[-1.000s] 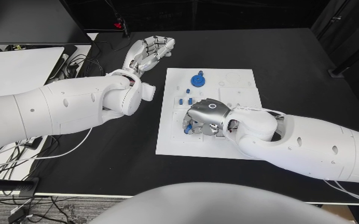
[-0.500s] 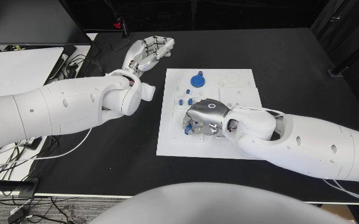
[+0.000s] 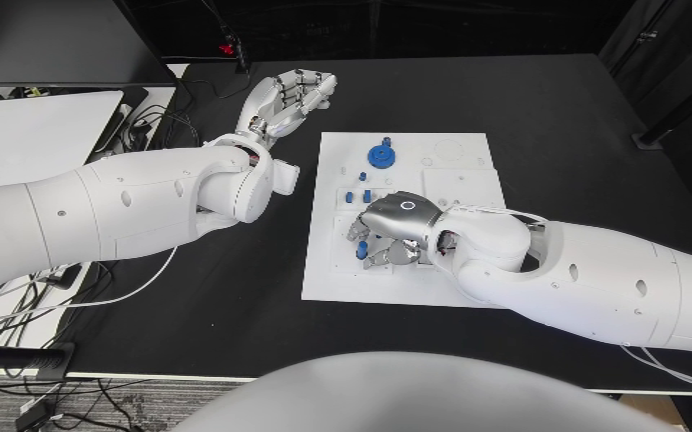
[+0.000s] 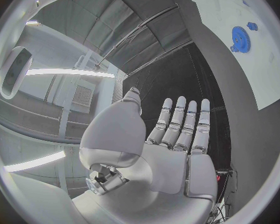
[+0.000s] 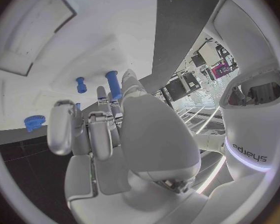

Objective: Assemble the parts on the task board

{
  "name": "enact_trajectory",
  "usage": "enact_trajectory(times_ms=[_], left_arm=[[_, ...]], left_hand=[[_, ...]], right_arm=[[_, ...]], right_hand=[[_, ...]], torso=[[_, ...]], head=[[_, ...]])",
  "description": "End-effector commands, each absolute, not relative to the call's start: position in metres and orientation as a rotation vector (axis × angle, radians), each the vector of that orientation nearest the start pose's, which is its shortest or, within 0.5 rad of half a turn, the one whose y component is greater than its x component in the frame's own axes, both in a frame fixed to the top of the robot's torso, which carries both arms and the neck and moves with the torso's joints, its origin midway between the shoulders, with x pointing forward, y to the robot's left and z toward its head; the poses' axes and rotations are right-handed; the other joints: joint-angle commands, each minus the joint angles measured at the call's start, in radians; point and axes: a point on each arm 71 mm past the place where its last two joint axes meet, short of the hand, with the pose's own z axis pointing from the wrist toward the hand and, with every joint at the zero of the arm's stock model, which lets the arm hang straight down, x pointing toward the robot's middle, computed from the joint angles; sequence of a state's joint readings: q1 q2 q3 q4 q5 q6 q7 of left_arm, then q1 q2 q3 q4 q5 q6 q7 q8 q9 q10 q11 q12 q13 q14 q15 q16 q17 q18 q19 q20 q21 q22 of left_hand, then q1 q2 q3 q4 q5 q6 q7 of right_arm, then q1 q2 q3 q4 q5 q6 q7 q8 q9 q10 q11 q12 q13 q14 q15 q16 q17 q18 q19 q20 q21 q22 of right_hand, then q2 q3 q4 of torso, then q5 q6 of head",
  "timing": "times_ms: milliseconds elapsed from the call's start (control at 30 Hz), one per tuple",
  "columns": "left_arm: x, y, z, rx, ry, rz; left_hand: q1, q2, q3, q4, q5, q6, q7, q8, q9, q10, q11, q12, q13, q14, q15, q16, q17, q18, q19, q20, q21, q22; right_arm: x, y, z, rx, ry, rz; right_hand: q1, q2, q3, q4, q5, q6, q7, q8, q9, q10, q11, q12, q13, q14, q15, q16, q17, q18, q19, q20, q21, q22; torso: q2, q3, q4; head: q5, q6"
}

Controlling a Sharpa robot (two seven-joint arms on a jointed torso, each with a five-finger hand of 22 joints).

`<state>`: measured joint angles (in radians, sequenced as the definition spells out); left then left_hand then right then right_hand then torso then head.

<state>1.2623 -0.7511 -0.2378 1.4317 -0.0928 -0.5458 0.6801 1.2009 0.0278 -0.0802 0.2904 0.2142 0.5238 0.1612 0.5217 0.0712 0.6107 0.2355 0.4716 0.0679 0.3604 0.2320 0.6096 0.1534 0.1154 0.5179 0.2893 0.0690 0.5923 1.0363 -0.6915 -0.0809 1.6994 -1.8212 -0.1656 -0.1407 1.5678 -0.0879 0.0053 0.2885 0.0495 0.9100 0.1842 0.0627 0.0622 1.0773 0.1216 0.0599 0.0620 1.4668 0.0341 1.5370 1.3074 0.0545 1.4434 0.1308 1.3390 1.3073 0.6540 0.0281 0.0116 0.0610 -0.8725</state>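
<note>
- Blue parts (image 3: 361, 235) sit at the left rim of the right hand (image 3: 392, 232), at its nine o'clock on the board (image 3: 335, 282); whether it pinches one is unclear.
- Left wrist view: left hand (image 4: 171, 144) spread flat, empty, gear (image 4: 239, 36) far off.
- Right wrist view: upright blue peg (image 5: 114, 83) rises just past the curled fingers (image 5: 99, 129).

- Head camera: looks steeply down, from well above, on the task board (image 3: 329, 282) and both hands.
- Left wrist camera: close behind the left hand (image 4: 177, 149), facing past its fingertips.
- Right wrist camera: close behind the right hand (image 5: 121, 134), facing the board.
- Shared: the board's blue gear (image 3: 382, 157) appears in all three.
</note>
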Motion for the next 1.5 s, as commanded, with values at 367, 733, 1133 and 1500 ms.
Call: enact_trajectory(times_ms=[367, 733, 1133, 1500], left_arm=[[0.49, 0.201, -0.191, -0.71, 1.152, -1.452], [0.49, 0.2, -0.191, -0.71, 1.153, -1.452], [0.491, 0.196, -0.191, -0.729, 1.149, -1.455], [0.491, 0.196, -0.191, -0.731, 1.148, -1.451]], left_hand=[[0.0, 0.008, -0.006, 0.001, 0.005, -0.006, 0.11, 0.004, -0.001, -0.004, -0.004, 0.007, -0.002, -0.007, -0.001, 0.004, -0.002, 0.003, 0.009, 0.001, 0.005, -0.001], [0.0, 0.008, -0.009, 0.001, 0.005, -0.008, 0.11, 0.004, -0.002, -0.006, -0.004, 0.007, -0.002, -0.009, -0.001, 0.006, -0.003, 0.003, 0.008, 0.001, 0.005, -0.002], [0.0, 0.008, -0.01, 0.001, 0.006, -0.008, 0.11, 0.004, -0.002, -0.006, -0.003, 0.008, -0.002, -0.009, 0.0, 0.006, -0.004, 0.003, 0.008, 0.001, 0.005, -0.002], [0.001, 0.008, -0.01, 0.001, 0.006, -0.008, 0.11, 0.005, -0.002, -0.006, -0.003, 0.008, -0.002, -0.009, 0.0, 0.007, -0.004, 0.003, 0.008, 0.001, 0.005, -0.003]], right_arm=[[0.386, -0.082, -0.235, -0.474, 1.585, 0.93], [0.392, -0.167, -0.205, 0.165, 1.63, 1.117], [0.385, -0.262, -0.195, 0.483, 1.773, 0.986], [0.373, -0.302, -0.199, 0.381, 1.753, 0.689]], right_hand=[[-0.042, 0.002, 0.004, -0.001, -0.003, 0.02, 0.014, 0.02, 0.011, 0.001, 0.01, 0.017, 0.005, 0.079, 0.013, -0.021, 0.155, 0.011, -0.006, 0.018, -0.022, 0.145], [-0.11, -0.032, -0.016, 0.003, 0.003, -0.006, 0.018, 0.016, 0.008, -0.032, 0.016, 0.026, 0.005, 0.048, 0.02, -0.082, 0.043, 0.031, -0.052, 0.027, -0.107, 0.104], [-0.213, 0.114, -0.106, -0.004, 0.002, -0.118, -0.023, 0.064, 0.015, 0.102, -0.047, 0.288, 0.148, -0.043, -0.021, -0.156, -0.082, 0.065, -0.201, -0.008, -0.295, 0.035], [-0.434, 0.1, -0.266, 0.004, 0.199, -0.122, -0.038, 0.301, 0.067, 0.494, -0.043, 1.511, 1.509, 0.104, -0.005, 0.034, 0.263, 0.041, -0.188, 0.0, -0.202, 0.13]], torso=[[0.0, -0.0004, 0.0], [-0.002, -0.0027, -0.0002], [-0.004, -0.0071, -0.0019], [-0.004, -0.0082, -0.0046]], head=[[-0.008, 0.0], [-0.021, 0.0], [-0.099, 0.0], [-0.148, 0.0]])
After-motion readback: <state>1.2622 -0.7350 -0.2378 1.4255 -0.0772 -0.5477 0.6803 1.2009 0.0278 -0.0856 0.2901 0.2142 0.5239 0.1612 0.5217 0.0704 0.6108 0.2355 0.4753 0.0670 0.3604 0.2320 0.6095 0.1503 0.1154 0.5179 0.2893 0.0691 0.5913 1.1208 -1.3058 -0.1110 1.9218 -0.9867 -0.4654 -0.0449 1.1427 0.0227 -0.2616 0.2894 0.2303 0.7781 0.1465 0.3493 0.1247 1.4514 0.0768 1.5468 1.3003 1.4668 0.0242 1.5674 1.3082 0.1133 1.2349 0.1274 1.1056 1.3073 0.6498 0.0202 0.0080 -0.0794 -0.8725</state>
